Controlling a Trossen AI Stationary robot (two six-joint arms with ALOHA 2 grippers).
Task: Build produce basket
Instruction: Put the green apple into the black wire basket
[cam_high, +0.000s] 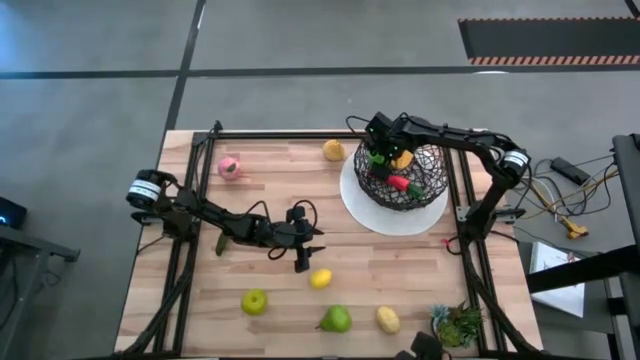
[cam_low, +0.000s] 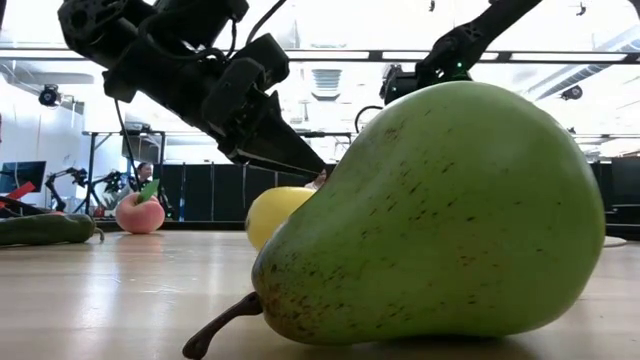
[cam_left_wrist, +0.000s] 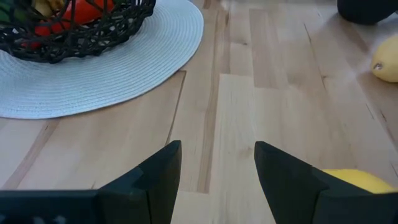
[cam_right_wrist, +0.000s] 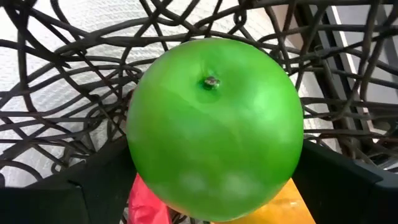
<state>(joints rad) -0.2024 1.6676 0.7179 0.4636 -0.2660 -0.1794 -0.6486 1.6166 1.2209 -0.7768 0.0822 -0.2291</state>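
Filling the right tool's (cam_right_wrist: 214, 205) view, a green apple (cam_right_wrist: 214, 124) sat between its wide-spread fingers over the basket (cam_high: 405, 175), on a white plate (cam_high: 365, 212). Left tool (cam_high: 303, 262) hovered half-open, empty, a lemon (cam_high: 320, 278) just beside it on the tabletop (cam_high: 270, 170).

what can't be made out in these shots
- Low view: the pear fills the frame and hides the basket and most of the table.
- Right wrist view: the green apple between the right gripper fingers covers most of the basket contents.
- Left wrist view: a lemon sits half hidden behind a left gripper finger.
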